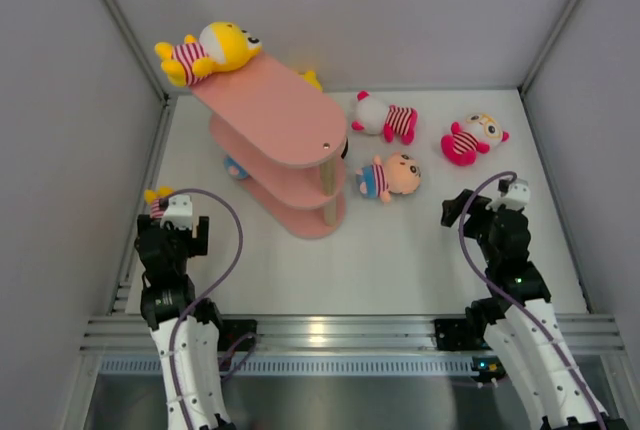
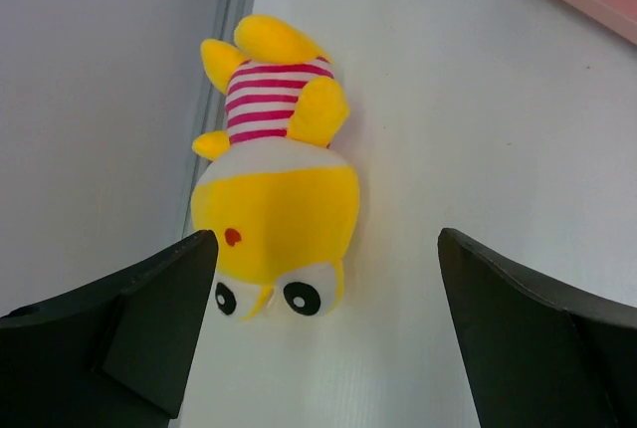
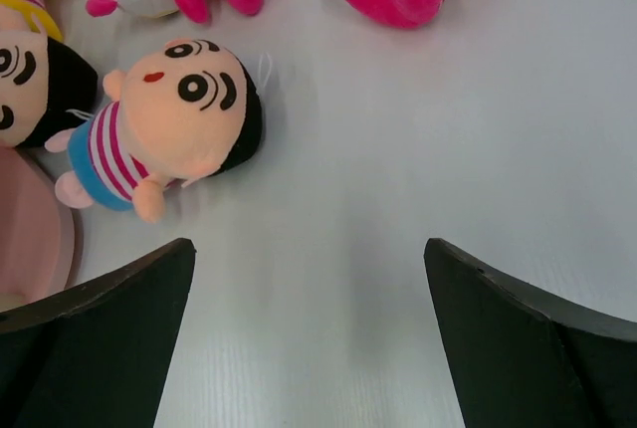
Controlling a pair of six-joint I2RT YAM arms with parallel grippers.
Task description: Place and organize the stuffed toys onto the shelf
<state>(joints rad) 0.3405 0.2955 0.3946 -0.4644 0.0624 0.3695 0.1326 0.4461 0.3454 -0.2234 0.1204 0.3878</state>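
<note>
Left jaws, spread, face a yellow toy [image 2: 274,199] on the bench [image 1: 400,250] by the left wall. The shelf [image 1: 285,120] bears a second yellow toy [image 1: 215,50] on its top tier. To its right, a white-headed toy [image 1: 385,118], a beige-headed toy [image 1: 390,176] and a magenta toy [image 1: 472,137] lie unplaced on the bench, beyond the spread right jaws. Most of the task is judged still to do.

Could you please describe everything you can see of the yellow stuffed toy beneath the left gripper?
The yellow stuffed toy is soft plush: a big round yellow head with two black-and-white eyes and a small red mark, a white band at the neck, a red-and-white striped shirt, yellow limbs. It lies flat on the white table, close to the grey wall, head toward the open left gripper, ungrasped.
</note>
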